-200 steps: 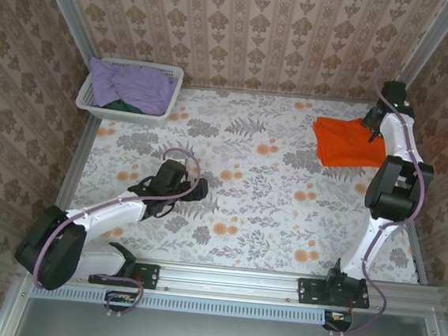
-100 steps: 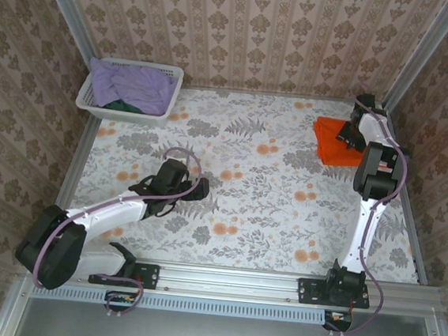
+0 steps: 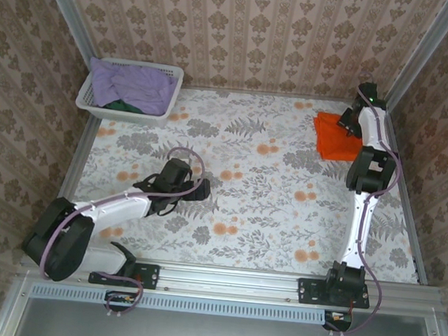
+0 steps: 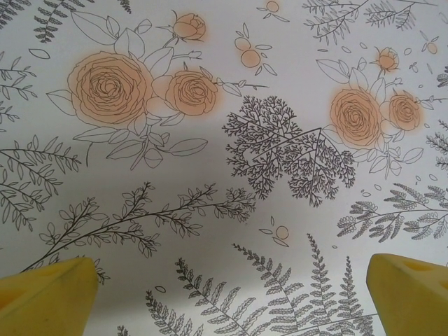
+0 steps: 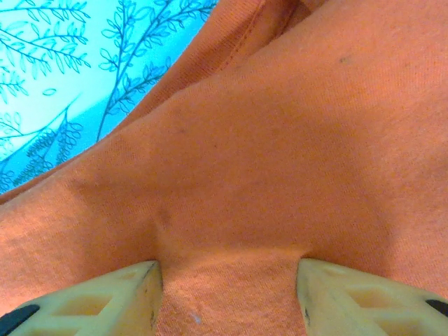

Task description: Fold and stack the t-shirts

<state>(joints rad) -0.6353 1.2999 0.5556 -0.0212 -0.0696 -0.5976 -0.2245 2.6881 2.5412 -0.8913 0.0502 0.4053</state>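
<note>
— Floral table (image 3: 247, 178), walled on three sides: what room do I have from here?

— Overhead, I see the whole middle bare, from 6 o'clock up to 12. The walls (image 3: 245, 27) close in at 9, 12 and 3, and a metal rail (image 3: 237, 279) runs along the near edge.

— Where's the work?

— The orange t-shirt (image 3: 331, 139) lies at 2 o'clock. Its right side is under my arm, close to the wall, and its left edge faces open table. My right gripper (image 3: 349, 120) sits on the shirt's far side. On the right wrist view the jaws stand partway in, with a ridge of orange cloth bunched between the fingers (image 5: 133, 294) and touching both. A hemmed edge runs off toward 11 o'clock, with bare table beyond it.

— And the left?

— My left gripper (image 3: 198, 191) hovers near 8 o'clock, jaws spread wide with nothing between them, printed flowers and ferns below.

— The rest?

— The basket (image 3: 172, 74) sits in the 10 o'clock corner. A lavender t-shirt (image 3: 129, 83) is heaped over a dark green t-shirt (image 3: 119, 105) inside it, well apart from both arms.
</note>
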